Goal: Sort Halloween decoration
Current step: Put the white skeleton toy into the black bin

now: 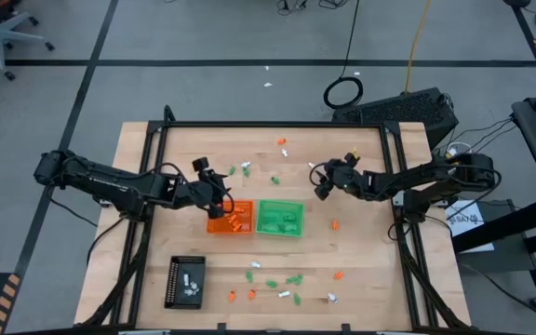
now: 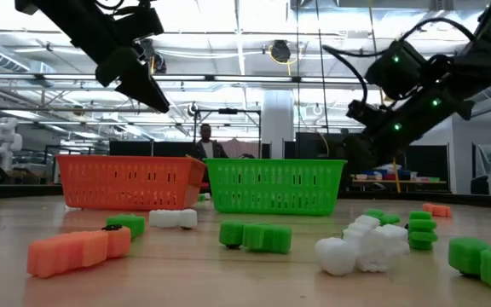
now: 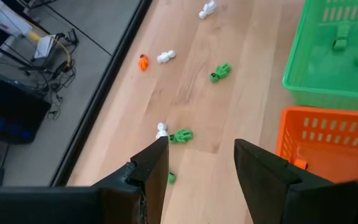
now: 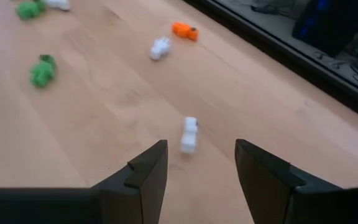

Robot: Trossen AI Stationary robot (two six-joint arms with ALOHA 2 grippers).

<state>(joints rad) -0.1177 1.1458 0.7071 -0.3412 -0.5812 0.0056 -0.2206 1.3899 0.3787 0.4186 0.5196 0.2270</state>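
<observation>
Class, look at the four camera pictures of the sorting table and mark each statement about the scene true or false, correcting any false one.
1. The orange tray and green tray sit side by side. True.
2. The left tool grips an orange trinket. False: its fingers are apart with nothing between them.
3. A white trinket lies on the wood just ahead of the right tool. True.
4. The green tray is empty. False: green trinkets lie inside it.
5. The black tray stands between the two coloured trays. False: it lies apart, near the table's front edge on the left arm's side.
</observation>
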